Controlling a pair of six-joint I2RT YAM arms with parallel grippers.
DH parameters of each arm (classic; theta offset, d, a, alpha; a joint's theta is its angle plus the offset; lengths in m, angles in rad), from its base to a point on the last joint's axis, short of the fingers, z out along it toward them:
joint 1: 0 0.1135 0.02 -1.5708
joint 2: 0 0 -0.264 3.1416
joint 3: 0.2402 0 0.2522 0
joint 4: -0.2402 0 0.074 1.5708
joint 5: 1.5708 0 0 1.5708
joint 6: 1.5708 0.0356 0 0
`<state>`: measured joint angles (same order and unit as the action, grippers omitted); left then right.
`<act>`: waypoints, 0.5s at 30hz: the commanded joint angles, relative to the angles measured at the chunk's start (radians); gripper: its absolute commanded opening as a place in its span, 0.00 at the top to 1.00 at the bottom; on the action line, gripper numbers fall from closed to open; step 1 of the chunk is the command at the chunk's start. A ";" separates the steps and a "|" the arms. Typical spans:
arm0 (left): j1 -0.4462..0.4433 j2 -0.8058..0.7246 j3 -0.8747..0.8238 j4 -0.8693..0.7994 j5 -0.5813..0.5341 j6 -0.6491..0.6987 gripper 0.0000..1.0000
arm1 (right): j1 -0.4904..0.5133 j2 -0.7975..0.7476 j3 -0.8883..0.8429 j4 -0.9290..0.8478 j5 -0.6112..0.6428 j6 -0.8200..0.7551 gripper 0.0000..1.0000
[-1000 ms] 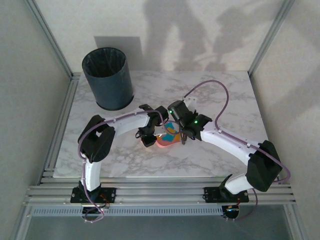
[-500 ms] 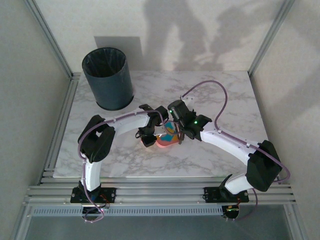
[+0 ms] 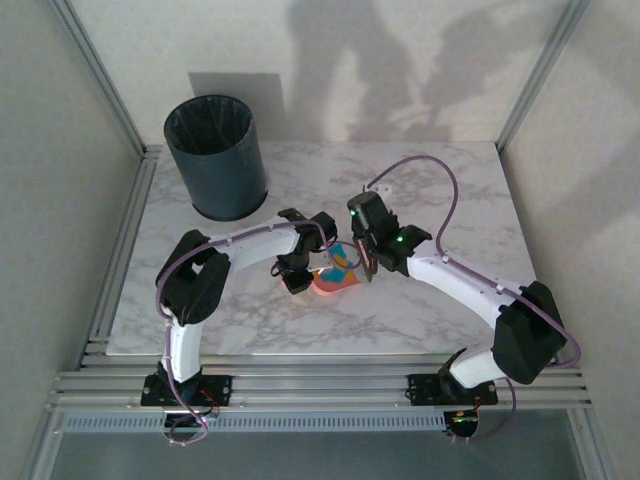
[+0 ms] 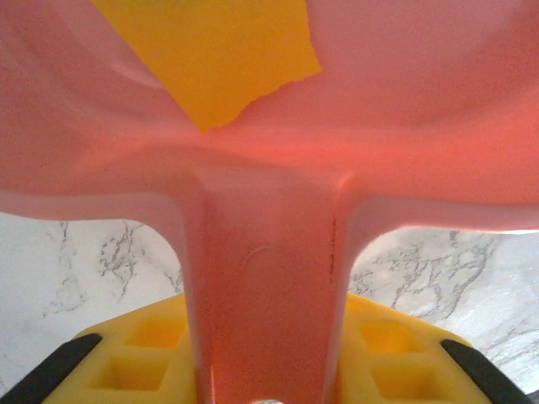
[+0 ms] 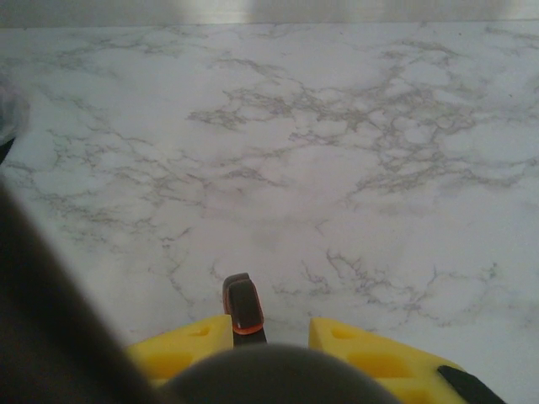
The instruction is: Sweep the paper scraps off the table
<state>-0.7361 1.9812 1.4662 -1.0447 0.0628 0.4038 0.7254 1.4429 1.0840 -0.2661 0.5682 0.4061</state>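
Observation:
My left gripper is shut on the handle of a pink dustpan, which rests on the table at its middle. Orange-yellow and teal paper scraps lie in the pan; the left wrist view has one orange-yellow scrap on its floor. My right gripper hangs just right of the pan, shut on a small dark brush whose end has an orange rim. Bare marble lies under it.
A dark bin with a black liner stands at the table's back left corner. Aluminium rails edge the table on the left and front. A purple cable loops above the right arm.
The right wrist has turned a little and shifted slightly to the right. The left arm and the pan have stayed put.

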 commanded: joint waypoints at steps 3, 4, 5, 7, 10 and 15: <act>0.009 0.025 0.017 -0.036 -0.012 -0.002 0.97 | -0.011 0.037 0.010 0.116 -0.055 -0.129 1.00; 0.007 0.024 0.016 -0.037 -0.012 -0.002 0.97 | -0.010 0.045 0.015 0.122 -0.061 -0.137 1.00; 0.008 0.023 0.016 -0.037 -0.012 -0.002 0.97 | -0.011 0.056 0.021 0.126 -0.066 -0.143 1.00; 0.008 0.023 0.018 -0.037 -0.012 -0.002 0.97 | -0.011 0.073 0.034 0.126 -0.075 -0.151 1.00; 0.007 0.023 0.019 -0.038 -0.012 -0.002 0.97 | -0.009 0.094 0.050 0.118 -0.089 -0.151 1.00; 0.007 0.023 0.020 -0.038 -0.014 -0.001 0.97 | 0.002 0.099 0.050 0.110 -0.119 -0.141 1.00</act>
<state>-0.7361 1.9812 1.4662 -1.0447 0.0628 0.4038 0.7162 1.5238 1.1149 -0.1513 0.4847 0.2718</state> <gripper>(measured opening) 0.270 0.282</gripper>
